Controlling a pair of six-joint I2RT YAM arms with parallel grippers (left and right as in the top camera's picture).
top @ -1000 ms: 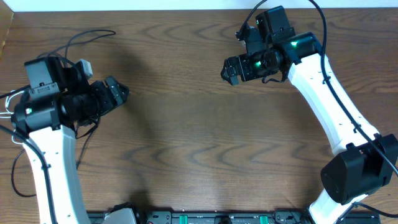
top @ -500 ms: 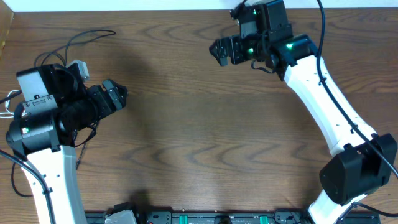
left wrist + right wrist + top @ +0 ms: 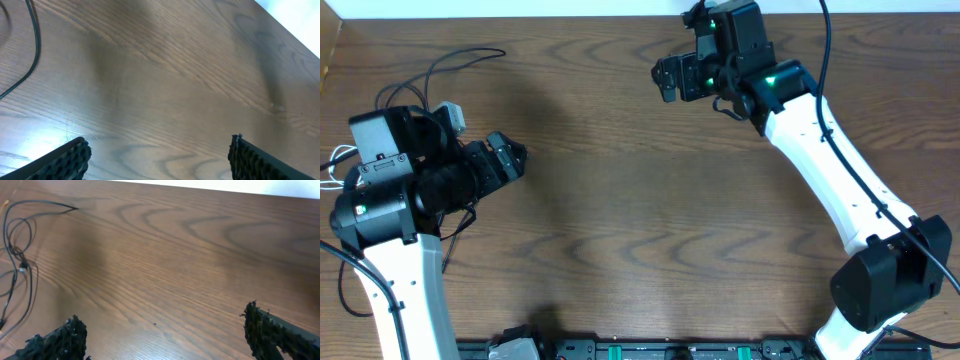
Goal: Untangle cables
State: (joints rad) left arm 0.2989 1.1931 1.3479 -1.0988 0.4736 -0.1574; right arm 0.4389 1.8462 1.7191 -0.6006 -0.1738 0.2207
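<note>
Far left, the cables (image 3: 470, 55) bunch beside the left arm. One black strand runs lengthwise to the right, its tip pointing right. A white cable (image 3: 333, 160) peeks in at the edge. The left gripper (image 3: 510, 155) is spread wide and empty over the table (image 3: 620, 220). At the back, well apart, the right gripper (image 3: 665, 78) is spread too, holding nothing.

Bare wood runs across the whole middle of the worktop (image 3: 620, 220), giving open passage ahead of the wide-spread left fingers (image 3: 65, 160) and right fingers (image 3: 55, 345) and between the two arms. The only obstacles are the black cables (image 3: 38, 45), looping loosely at the far left corner around the left arm, and a white cable (image 3: 334, 157) at the left edge.
</note>
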